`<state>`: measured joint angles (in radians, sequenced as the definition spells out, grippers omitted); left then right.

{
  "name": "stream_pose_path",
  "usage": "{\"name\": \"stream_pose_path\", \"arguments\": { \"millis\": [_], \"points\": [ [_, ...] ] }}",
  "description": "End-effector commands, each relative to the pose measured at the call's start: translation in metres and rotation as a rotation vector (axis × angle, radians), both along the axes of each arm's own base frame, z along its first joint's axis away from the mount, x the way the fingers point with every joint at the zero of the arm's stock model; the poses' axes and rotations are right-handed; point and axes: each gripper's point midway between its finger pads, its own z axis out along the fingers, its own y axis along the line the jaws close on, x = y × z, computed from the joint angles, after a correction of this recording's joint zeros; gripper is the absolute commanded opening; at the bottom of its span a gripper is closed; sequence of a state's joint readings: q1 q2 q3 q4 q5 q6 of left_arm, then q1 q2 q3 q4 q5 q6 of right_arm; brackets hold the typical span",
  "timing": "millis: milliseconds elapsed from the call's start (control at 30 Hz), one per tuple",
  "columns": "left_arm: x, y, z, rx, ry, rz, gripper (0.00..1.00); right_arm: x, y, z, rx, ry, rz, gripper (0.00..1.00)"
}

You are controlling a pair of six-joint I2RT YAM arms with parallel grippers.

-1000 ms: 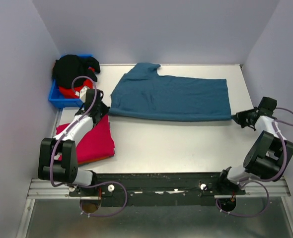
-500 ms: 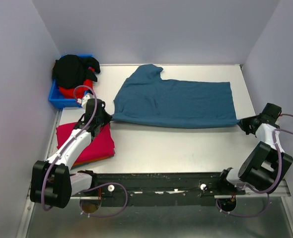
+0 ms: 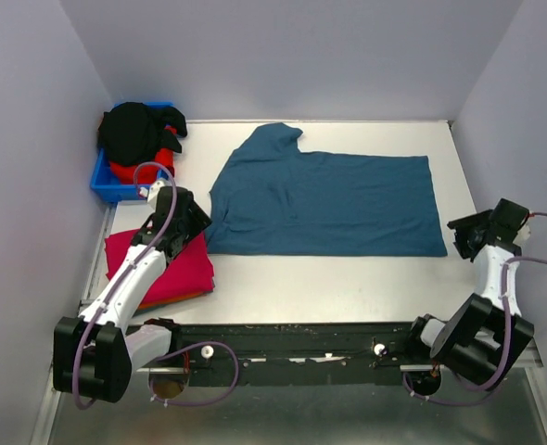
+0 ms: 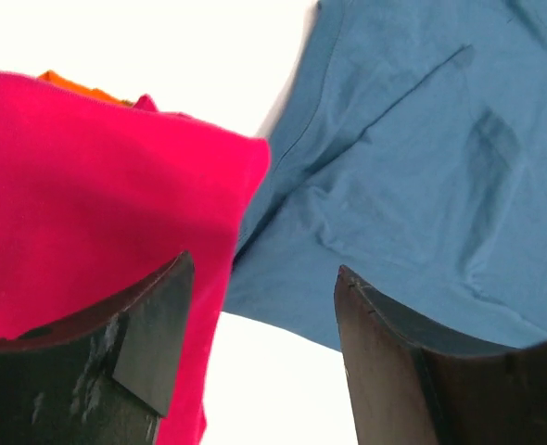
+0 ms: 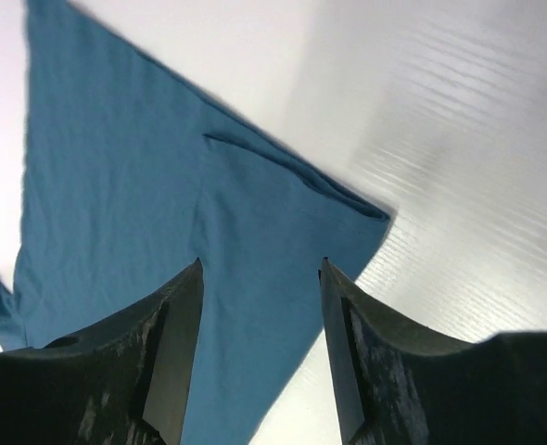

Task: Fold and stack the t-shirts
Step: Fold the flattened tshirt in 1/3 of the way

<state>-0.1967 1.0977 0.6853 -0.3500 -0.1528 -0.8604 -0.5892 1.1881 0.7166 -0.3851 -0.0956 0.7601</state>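
Both claws have just released: my left gripper [image 4: 260, 274] and right gripper [image 5: 260, 269] stand parted and empty at the near corners of the teal-blue t-shirt [image 3: 329, 202]. It now lies flat on the table [image 3: 329, 283], beside the crimson-pink t-shirt [image 3: 183, 269]. In my judgement, this fold is set and the next is pending.

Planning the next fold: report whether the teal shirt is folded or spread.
Folded once, flat: the teal shirt shows one sleeve from above, and the right wrist view shows two layers at its corner.
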Motion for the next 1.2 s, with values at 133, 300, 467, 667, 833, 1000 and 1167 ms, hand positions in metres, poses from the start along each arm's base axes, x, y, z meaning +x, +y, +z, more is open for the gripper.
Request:
{"name": "stream_pose_path", "arguments": {
  "millis": [133,300,467,667,833,1000,1167],
  "points": [
    [0.029,-0.004,0.060,0.045,-0.156,-0.067,0.73,0.041,0.044,0.071,-0.154,-0.312,0.352,0.59],
    [0.054,-0.032,0.073,-0.011,-0.227,-0.191,0.72,0.071,0.109,0.093,-0.170,-0.362,0.592,0.57],
    [0.076,-0.058,0.060,-0.049,-0.208,-0.267,0.67,0.100,0.182,0.087,-0.115,-0.362,0.818,0.42],
    [0.096,-0.084,0.040,-0.019,-0.154,-0.328,0.60,0.130,0.268,0.060,-0.065,-0.284,1.008,0.30],
    [0.113,-0.099,0.023,-0.007,-0.111,-0.345,0.60,0.150,0.331,0.036,-0.057,-0.214,1.105,0.29],
    [0.132,-0.108,-0.003,-0.009,-0.053,-0.353,0.59,0.167,0.375,0.016,-0.064,-0.138,1.161,0.26],
    [0.152,-0.118,-0.025,-0.012,0.010,-0.364,0.57,0.178,0.397,-0.004,-0.057,-0.083,1.187,0.26]
  ]
}}
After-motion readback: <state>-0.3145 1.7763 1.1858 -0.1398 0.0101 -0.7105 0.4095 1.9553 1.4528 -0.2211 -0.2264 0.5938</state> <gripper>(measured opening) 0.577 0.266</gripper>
